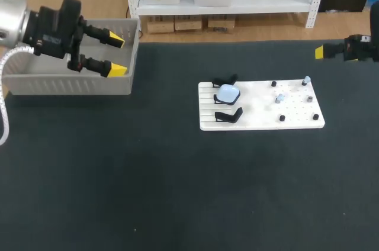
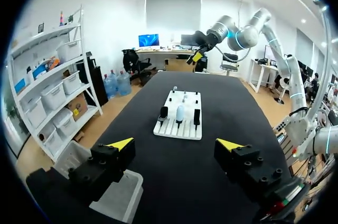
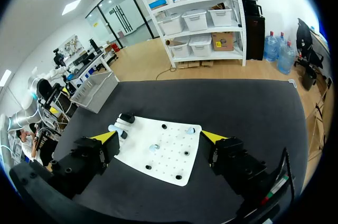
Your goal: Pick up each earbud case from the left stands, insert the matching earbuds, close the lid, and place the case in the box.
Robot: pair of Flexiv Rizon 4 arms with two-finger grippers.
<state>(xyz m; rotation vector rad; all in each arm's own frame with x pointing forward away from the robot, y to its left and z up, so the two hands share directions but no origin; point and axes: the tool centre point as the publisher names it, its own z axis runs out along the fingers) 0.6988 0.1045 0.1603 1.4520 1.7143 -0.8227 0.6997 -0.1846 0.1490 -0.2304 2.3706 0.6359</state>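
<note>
A white board lies right of the table's middle. On its left side a pale blue earbud case sits between two empty black stands. Small earbuds stand on pegs on its right side. My left gripper hangs open and empty over the grey box at the far left. In the left wrist view the board and case lie far ahead of the gripper. My right gripper is at the far right edge; in its wrist view it stands open above the board.
The grey box has nothing visible in it. Several black pegs dot the board's right half. Wide dark table surface lies in front of the board and between the board and the box.
</note>
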